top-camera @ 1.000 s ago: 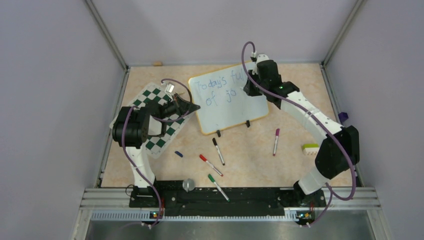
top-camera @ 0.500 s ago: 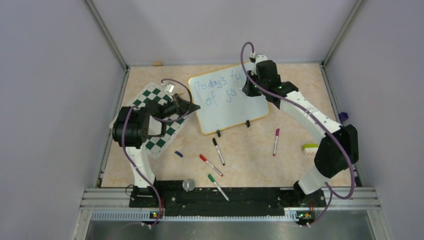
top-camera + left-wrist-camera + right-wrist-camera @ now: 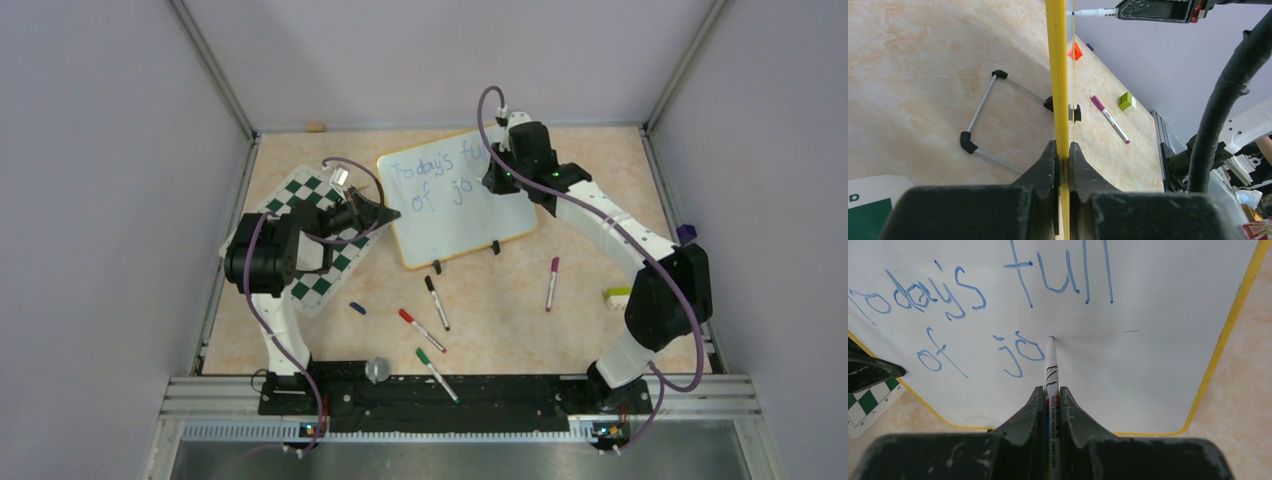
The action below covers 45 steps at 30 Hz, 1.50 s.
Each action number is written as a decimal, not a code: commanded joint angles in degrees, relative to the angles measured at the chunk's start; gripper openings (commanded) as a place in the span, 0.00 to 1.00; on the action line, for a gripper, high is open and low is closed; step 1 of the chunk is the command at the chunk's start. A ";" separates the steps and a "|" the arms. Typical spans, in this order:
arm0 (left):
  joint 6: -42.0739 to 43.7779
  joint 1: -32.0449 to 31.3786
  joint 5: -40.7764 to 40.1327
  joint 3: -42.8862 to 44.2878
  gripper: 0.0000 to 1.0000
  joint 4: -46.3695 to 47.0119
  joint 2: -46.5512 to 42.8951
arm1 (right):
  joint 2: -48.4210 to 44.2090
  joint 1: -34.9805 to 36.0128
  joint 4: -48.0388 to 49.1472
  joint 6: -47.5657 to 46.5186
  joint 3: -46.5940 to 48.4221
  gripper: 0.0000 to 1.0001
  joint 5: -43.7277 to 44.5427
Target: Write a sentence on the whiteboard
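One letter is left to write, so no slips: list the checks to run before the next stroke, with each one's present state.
1. Grip: the right gripper is shut on the marker: ok.
2. Start point: the marker tip sits just right of the "jo": ok.
3. Contact: the tip touches the whiteboard: cannot tell.
4. Hold: the left gripper is clamped on the whiteboard's yellow rim: ok.
5. Room: there is bare white space right of the tip for the stroke: ok.
6. Text: the sentence is finished: not ok, it reads "Today's full of jo".
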 commanded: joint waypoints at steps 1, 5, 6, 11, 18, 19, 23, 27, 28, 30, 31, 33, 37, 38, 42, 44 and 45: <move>5.01 0.28 0.70 -0.30 0.00 6.53 -1.85 | 0.99 -0.07 2.82 0.10 1.51 0.00 -1.89; 5.01 0.25 0.59 -0.31 0.00 6.53 -1.69 | 1.55 -0.03 2.87 0.17 1.57 0.00 -2.14; 4.94 0.23 0.60 -0.17 0.00 6.53 -1.71 | 1.74 -0.06 2.84 0.18 1.54 0.00 -2.03; 4.98 0.28 0.65 -0.16 0.00 6.53 -1.59 | 2.15 -0.09 2.57 0.28 1.69 0.00 -0.98; 4.83 0.28 0.73 0.04 0.00 6.53 -1.43 | 1.96 -0.09 2.10 0.29 0.87 0.00 1.25; 4.85 0.29 0.76 0.10 0.00 6.53 -1.50 | 1.89 -0.09 2.05 0.30 0.77 0.00 1.37; 4.76 0.29 0.70 0.08 0.00 6.53 -1.44 | 1.60 -0.08 1.68 0.48 -0.03 0.00 1.86; 4.82 0.28 0.75 0.04 0.00 6.53 -1.44 | 0.94 -0.09 1.50 0.76 -1.08 0.00 2.10; 4.83 0.28 0.76 0.06 0.00 6.53 -1.49 | 0.71 -0.07 1.47 0.86 -1.46 0.00 2.10; 4.83 0.25 0.64 0.00 0.00 6.52 -1.60 | 0.18 -0.08 1.48 1.05 -2.13 0.00 1.97; 4.88 0.28 0.63 -0.02 0.00 6.53 -1.53 | 0.07 -0.07 1.50 1.10 -2.50 0.00 1.87; 4.87 0.29 0.68 0.04 0.00 6.53 -1.45 | -0.33 -0.08 1.46 1.28 -3.01 0.00 1.88; 4.82 0.29 0.73 0.04 0.00 6.53 -1.41 | -0.74 -0.01 1.33 1.14 -3.41 0.00 2.65; 4.84 0.27 0.75 0.08 0.00 6.53 -1.40 | -0.79 -0.02 1.22 1.19 -3.37 0.00 2.87; 4.76 0.27 0.67 0.04 0.00 6.53 -1.46 | -0.42 -0.08 0.58 1.04 -2.71 0.00 4.08; 4.80 0.24 0.76 0.04 0.00 6.53 -1.39 | -0.12 -0.09 0.41 0.95 -2.04 0.00 4.65; 4.82 0.24 0.72 0.06 0.00 6.53 -1.45 | 0.07 -0.09 0.29 0.85 -1.73 0.00 4.97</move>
